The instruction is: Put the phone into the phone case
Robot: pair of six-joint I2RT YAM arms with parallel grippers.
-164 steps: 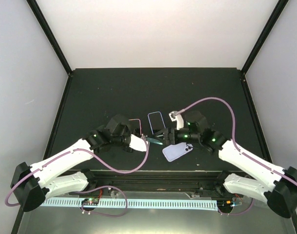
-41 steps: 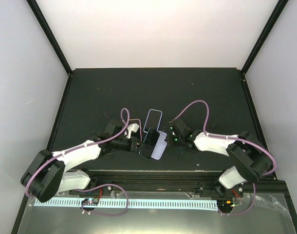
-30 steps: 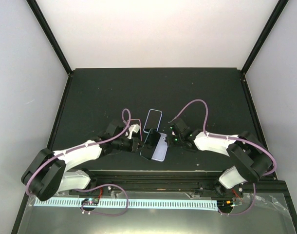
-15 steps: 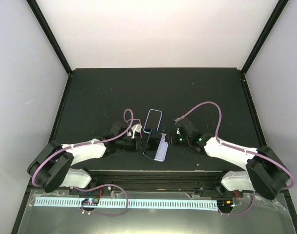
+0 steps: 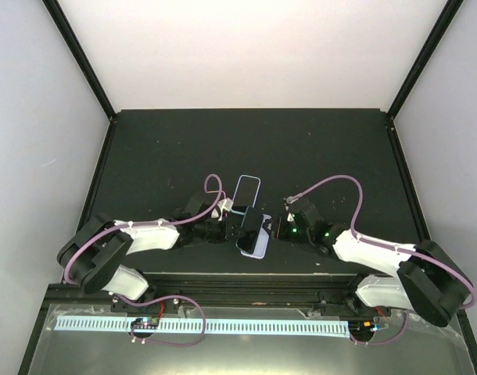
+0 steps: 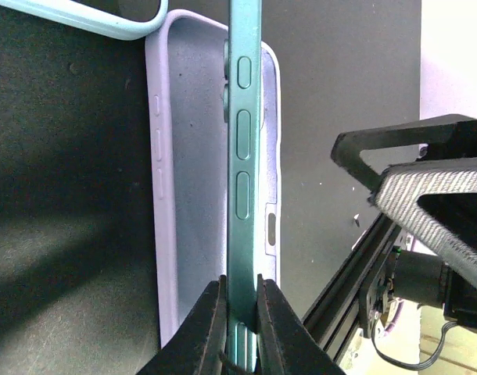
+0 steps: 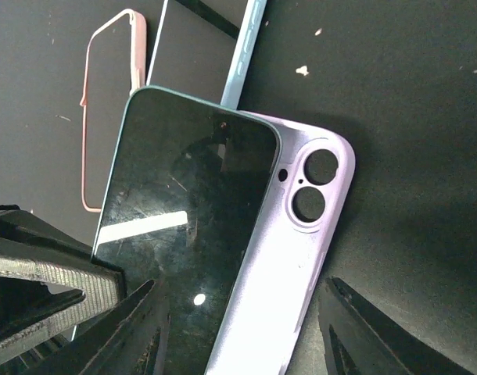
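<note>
Left wrist view shows the left gripper point(image 6: 240, 301) clenched on one long side of the phone point(image 6: 243, 156), which stands on its long edge, tilted over the open case point(image 6: 191, 203). The right wrist view has the black screen covering only part of the case, both camera holes bare (so it is not seated). Whether its lower edge touches the case's floor I cannot tell. The right gripper point(image 7: 240, 312) is partly open, grasping nothing, its fingers straddling phone and case. The case lies on the table point(image 5: 184, 148) near the front edge, between the arms, with a light blue case point(image 7: 244, 55) just beyond. I judge pickup and rough alignment done. Left to do: lowering the phone flat, pressing it in, letting go.
</note>
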